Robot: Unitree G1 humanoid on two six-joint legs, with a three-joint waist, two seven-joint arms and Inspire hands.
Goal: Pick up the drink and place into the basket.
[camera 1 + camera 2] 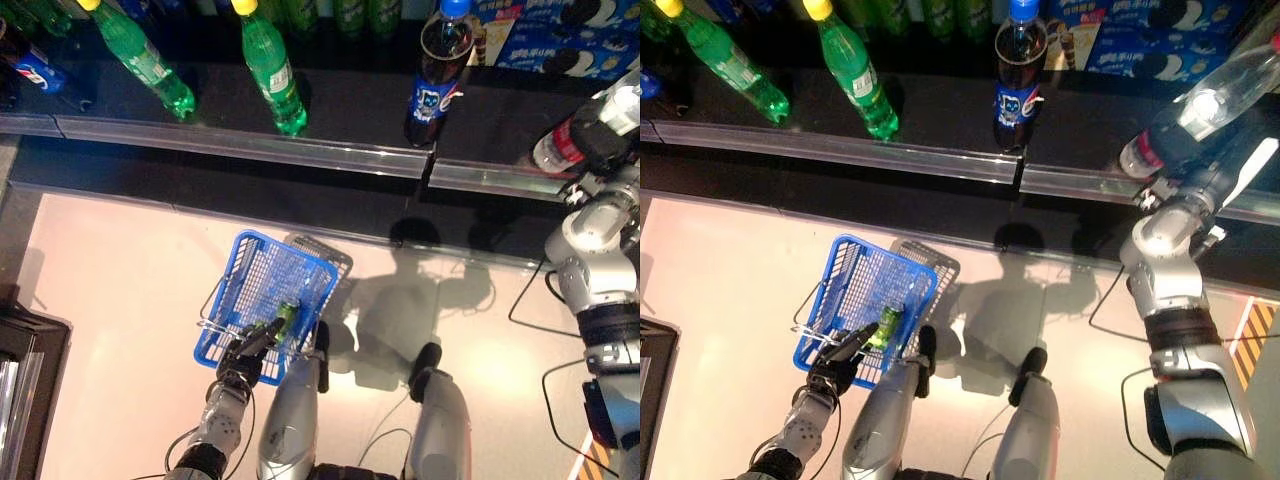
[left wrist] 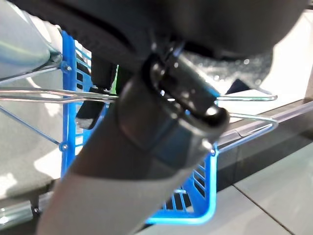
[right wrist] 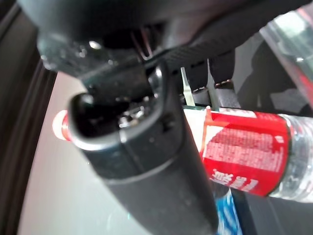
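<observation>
Thumb-first in the right wrist view: the right hand [image 3: 146, 161] has its thumb on one side and its fingers [image 3: 222, 66] on the other side of a clear bottle with a red label [image 3: 244, 152], so it's wrapped around that drink and gripping it. From the head camera, the same hand [image 1: 1200, 170] is up at about 2 o'clock, right by the dark shelf [image 1: 350, 110], and the bottle tilts across the shelf edge, cap end pointing up toward 2 o'clock. Can't tell if it's fully lifted clear or still touching the shelf.

Down at about 7 o'clock the left hand [image 1: 243, 357] has its fingers curled round the wire handle [image 2: 244, 98] of the blue basket [image 1: 230, 290], holding it over the pale floor. There's already a green can [image 1: 285, 318] lying inside the basket, close to the left hand.

So progress-wise I'd say roughly halfway on this one: the grab looks done, the carry and drop are left. The red-label bottle is well apart from the basket, so the arm has to swing it from 2 o'clock down to 7 and let go over the open top.

Left on the shelf: two green bottles [image 1: 272, 70] and a dark cola bottle with a blue cap [image 1: 435, 85], untouched
</observation>
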